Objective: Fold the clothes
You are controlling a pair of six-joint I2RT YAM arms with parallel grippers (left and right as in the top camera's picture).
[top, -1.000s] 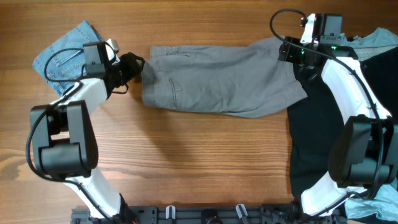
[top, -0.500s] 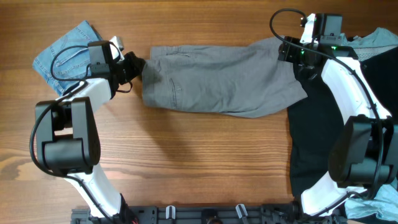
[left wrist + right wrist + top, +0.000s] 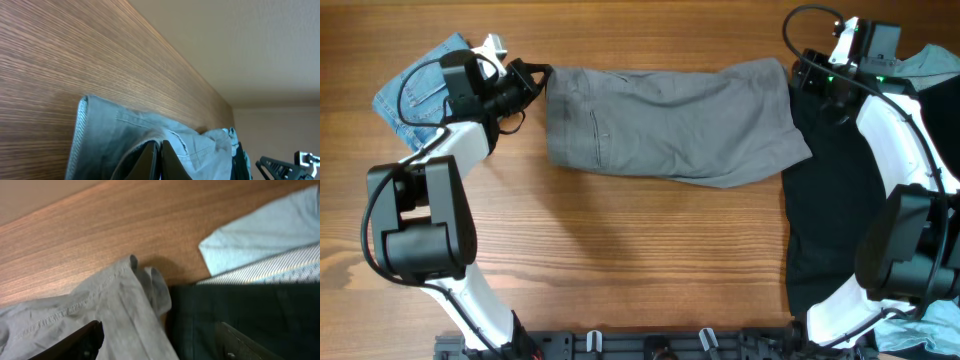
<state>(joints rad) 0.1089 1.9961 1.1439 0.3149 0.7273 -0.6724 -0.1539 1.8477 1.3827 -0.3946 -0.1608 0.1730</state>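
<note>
The clothes, a pair of grey shorts [image 3: 670, 120], lie spread flat along the far middle of the table. My left gripper [image 3: 537, 74] is shut on their left edge. In the left wrist view its gripper [image 3: 159, 150] has both fingers pressed together, with grey fabric [image 3: 105, 135] bunched around the tips. My right gripper [image 3: 800, 86] hovers open at the shorts' right end. In the right wrist view its gripper [image 3: 162, 345] has its fingers wide apart and holds nothing. It straddles the shorts' corner [image 3: 115, 305] and the black cloth beside it.
A small blue denim piece [image 3: 420, 85] lies at the far left behind my left arm. A black garment [image 3: 830, 220] covers the right side and touches the shorts' right end. Pale blue cloth [image 3: 932, 62] lies at the far right, seen also as pale blue cloth [image 3: 265, 235].
My left gripper closed on the shorts' left edge and drew it up and toward the far side of the table, so the shorts lie straighter. My right gripper shifted right, off the shorts' end.
</note>
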